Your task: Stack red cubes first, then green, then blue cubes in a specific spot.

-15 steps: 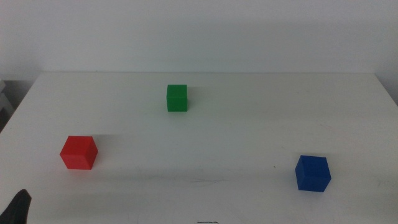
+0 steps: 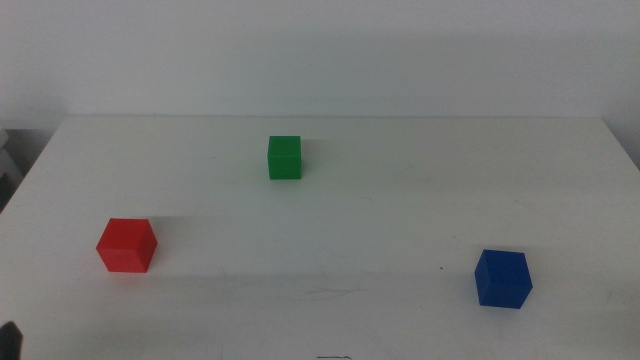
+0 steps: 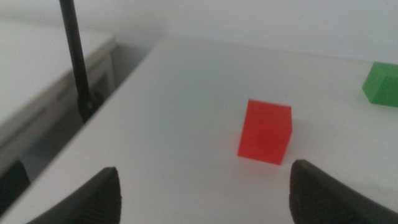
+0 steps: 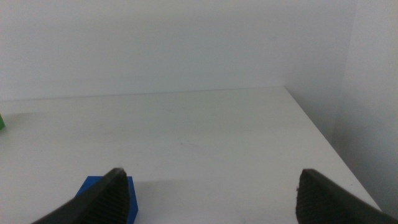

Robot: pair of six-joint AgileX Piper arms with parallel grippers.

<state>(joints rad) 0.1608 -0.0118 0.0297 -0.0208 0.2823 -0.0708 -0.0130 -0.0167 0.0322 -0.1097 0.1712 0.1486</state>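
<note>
Three cubes sit on the bench (image 2: 400, 210): one red cube (image 2: 127, 245), one green cube (image 2: 284, 157), one blue cube (image 2: 502, 278). Two tools show, one per wrist view, the left tool (image 3: 205, 193) and right tool (image 4: 211, 196); a dark speck at the middle view's corner may be the left one

Three small solid cubes of equal size, each with plain matte faces, are sitting flat on a white tabletop (image 2: 400, 215), well apart from one another and none stacked. The bright red cube (image 2: 127, 245) is resting near the front left, turned slightly so one corner is angling forward. The green cube (image 2: 284, 157) is sitting farther back, a little left of centre, facing almost squarely forward. The deep blue cube (image 2: 502, 278) is lying near the front right, also turned slightly.
</note>
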